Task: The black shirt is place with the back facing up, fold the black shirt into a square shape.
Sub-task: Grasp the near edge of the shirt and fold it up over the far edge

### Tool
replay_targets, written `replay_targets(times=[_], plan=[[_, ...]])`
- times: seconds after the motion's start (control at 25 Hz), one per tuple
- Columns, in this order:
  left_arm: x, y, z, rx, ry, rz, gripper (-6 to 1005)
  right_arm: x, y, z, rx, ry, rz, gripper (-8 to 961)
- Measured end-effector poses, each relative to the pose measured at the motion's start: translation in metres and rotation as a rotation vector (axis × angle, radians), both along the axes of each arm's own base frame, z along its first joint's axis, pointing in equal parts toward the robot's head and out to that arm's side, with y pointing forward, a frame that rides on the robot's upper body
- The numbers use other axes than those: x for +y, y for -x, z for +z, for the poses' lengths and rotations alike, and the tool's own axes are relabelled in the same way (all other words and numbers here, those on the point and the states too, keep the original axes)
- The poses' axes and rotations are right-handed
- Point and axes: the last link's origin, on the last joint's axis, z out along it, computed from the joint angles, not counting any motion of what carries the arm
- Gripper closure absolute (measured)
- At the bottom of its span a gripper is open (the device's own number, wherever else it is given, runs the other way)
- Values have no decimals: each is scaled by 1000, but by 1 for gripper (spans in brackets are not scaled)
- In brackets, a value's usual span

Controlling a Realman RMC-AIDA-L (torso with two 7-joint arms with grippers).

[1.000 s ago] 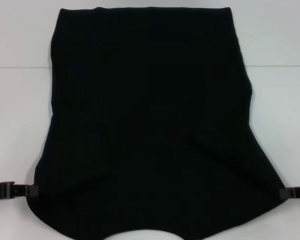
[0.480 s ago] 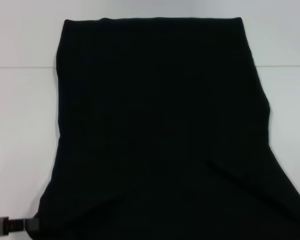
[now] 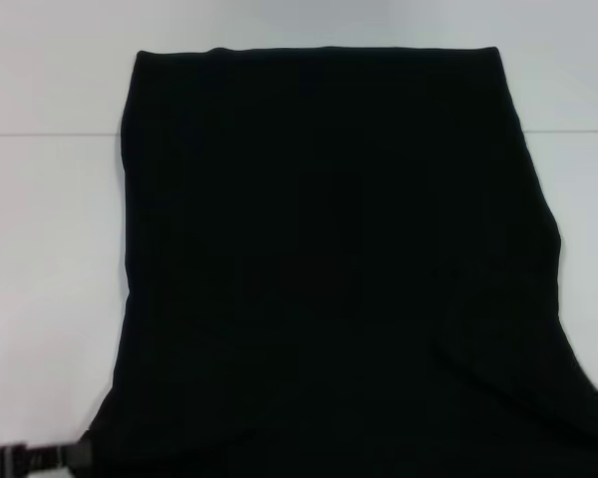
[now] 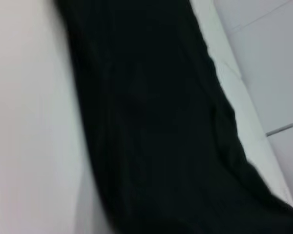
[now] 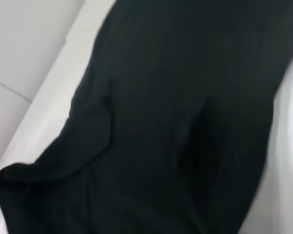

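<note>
One garment fills nearly your whole head view: the black shirt (image 3: 339,269) spreads from a straight edge near the top of the frame down past the bottom, over the white table (image 3: 50,249). Your left pincer (image 3: 80,456) sits at the lower left corner against the shirt's edge; it grips the fabric. Your right pincer is out of frame.

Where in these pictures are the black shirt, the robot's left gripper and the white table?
black shirt (image 3: 329,259): head view, middle of the fabric.
left gripper (image 3: 65,456): head view, tip at the shirt's near left corner.
white table (image 3: 50,249): head view, bare surface left of the shirt.
</note>
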Motion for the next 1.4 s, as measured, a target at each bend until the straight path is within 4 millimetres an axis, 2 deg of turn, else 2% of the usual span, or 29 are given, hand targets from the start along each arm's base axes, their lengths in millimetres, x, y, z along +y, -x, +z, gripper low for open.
replay_targets(times=[0.12, 0.24, 0.44, 0.56, 0.84, 1.12, 1.28, 1.4], plan=[[21, -8, 2, -3, -24, -37, 957, 16, 8, 1, 14, -47, 28, 919], [53, -19, 8, -2, -69, -74, 957, 39, 20, 1, 26, -93, 70, 919], [114, -41, 21, 22, -177, -106, 957, 83, 40, 3, 1, -156, 107, 919], [149, -52, 25, 69, -242, -111, 957, 117, 54, 5, -35, -196, 111, 919], [215, -71, 29, 199, -427, -64, 957, 184, 83, 2, -127, -308, 92, 918], [252, -85, 34, 279, -573, -39, 957, 243, 115, -7, -241, -404, 63, 918], [267, -97, 32, 316, -622, -54, 957, 264, 132, -8, -281, -455, 57, 919], [273, -102, 28, 341, -637, -67, 957, 270, 137, -12, -298, -472, 41, 919]])
